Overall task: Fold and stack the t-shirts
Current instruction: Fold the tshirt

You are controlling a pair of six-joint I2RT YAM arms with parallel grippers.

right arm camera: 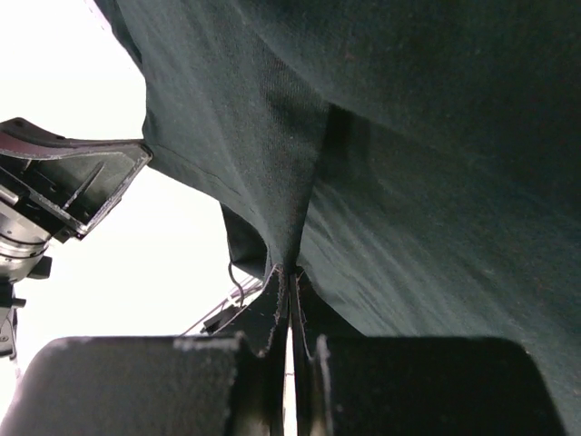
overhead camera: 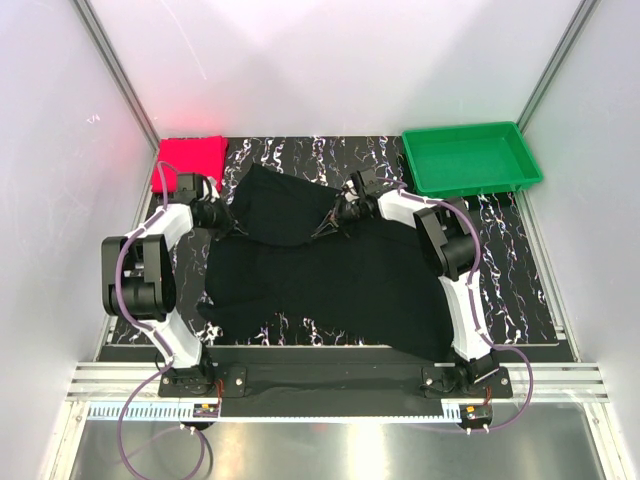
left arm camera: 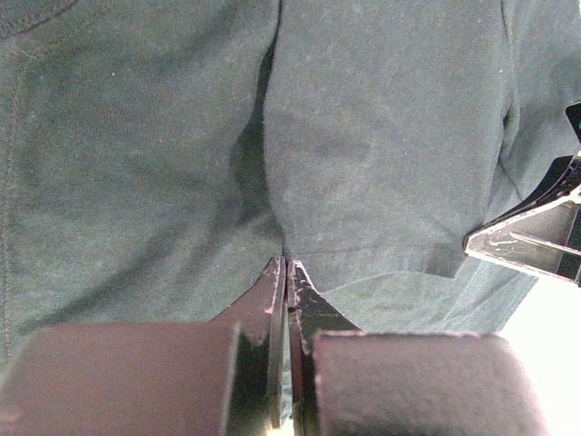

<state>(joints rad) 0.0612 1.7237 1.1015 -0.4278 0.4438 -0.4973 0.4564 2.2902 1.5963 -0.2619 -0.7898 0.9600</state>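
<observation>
Left end effector [left arm camera: 287, 265] pinching soft black t-shirt [left arm camera: 381, 136], matte knit, creased

Matt fine-knit cloth on black t-shirt [overhead camera: 330, 285]; matt cloth on pinkish-red t-shirt [overhead camera: 190, 160]; glossy plastic green tray [overhead camera: 465, 160]; white-veined black marble-look bench [overhead camera: 505, 290]; scuffed matt black left fingers [left arm camera: 265, 304].

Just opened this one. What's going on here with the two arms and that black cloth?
Both arms are working on the black t-shirt. The left gripper and the right gripper are each shut on a pinch of its fabric, holding its far part up while the rest lies spread on the table. The red t-shirt sits folded at the far left corner. The green tray stands at the far right.
</observation>
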